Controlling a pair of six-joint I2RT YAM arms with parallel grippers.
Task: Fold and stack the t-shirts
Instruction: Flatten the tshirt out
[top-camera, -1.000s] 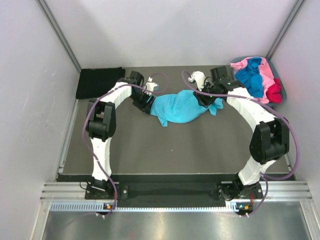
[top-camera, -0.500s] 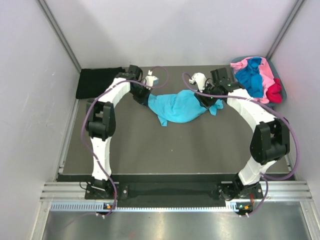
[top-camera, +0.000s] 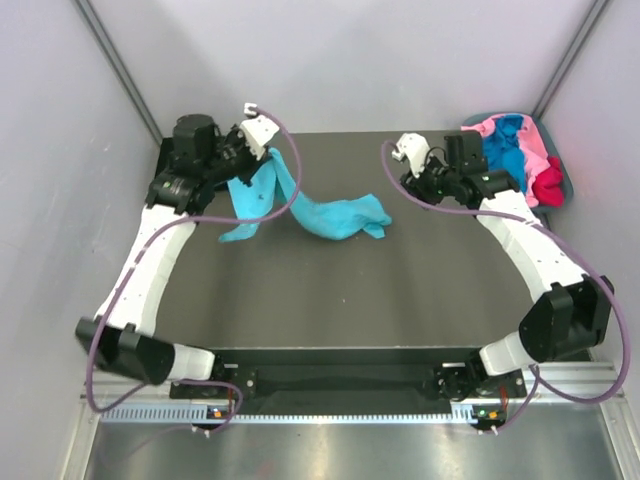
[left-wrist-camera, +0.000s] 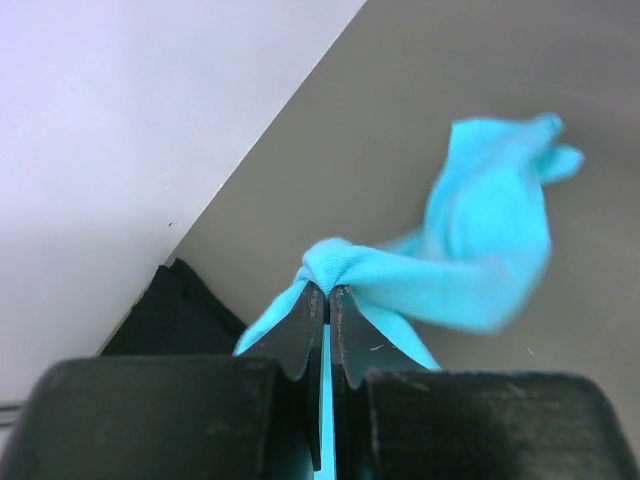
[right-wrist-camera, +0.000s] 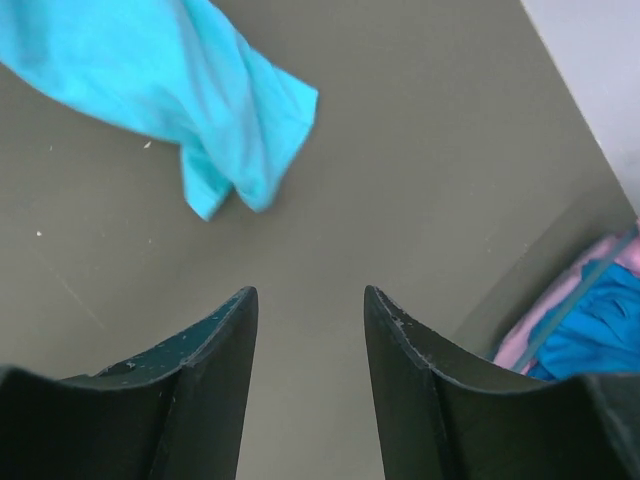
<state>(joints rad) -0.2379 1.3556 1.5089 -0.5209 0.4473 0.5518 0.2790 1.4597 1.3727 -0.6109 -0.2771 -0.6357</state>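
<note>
One grey-blue tub is seen at the far right corner of the bench. Three t-shirts are heaped in it: one pink, one royal blue and one red, with the pink one spilling over the rim. Five shirts are counted in all.

The fourth, a black shirt, lies at the far left corner and is largely hidden under the left arm in the overhead view. The fifth, the light turquoise t-shirt, is stretched across the far middle of the bench. Its right part rests on the surface, while its left part is drawn up off the bench.

The left arm is reached far back along the left edge. The left gripper is pressed together on a bunched fold of the turquoise cloth, held high above the bench, left of the far middle.

The right arm is bent toward the far right, beside the tub. The right gripper is partly open, nothing is held in it, and it is kept apart from the shirt's right end.
</note>
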